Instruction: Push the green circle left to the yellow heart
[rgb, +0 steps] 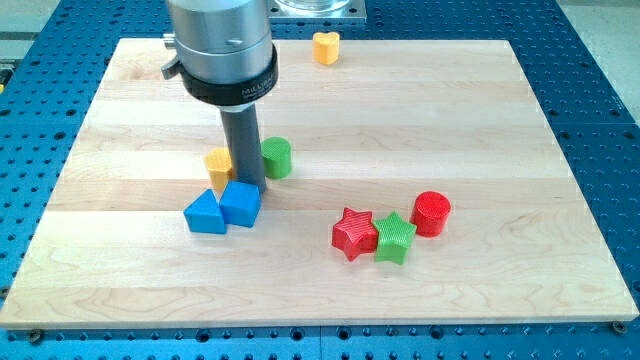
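Camera view: rod is seen lowered onto the wooden board (500, 120); my tip (254, 187) is judged to sit just left of the green circle (277, 157), beside the yellow block (219, 165), behind the blue blocks (225, 207). No pincer is fitted, so no pincer state can be told. Yellow heart (326, 47) is set well apart at the view's top. Tip is placed on the wrong side for a leftward push; repositioning is likely needed.

My tip (250, 184) touches the green circle's (277, 157) left side.
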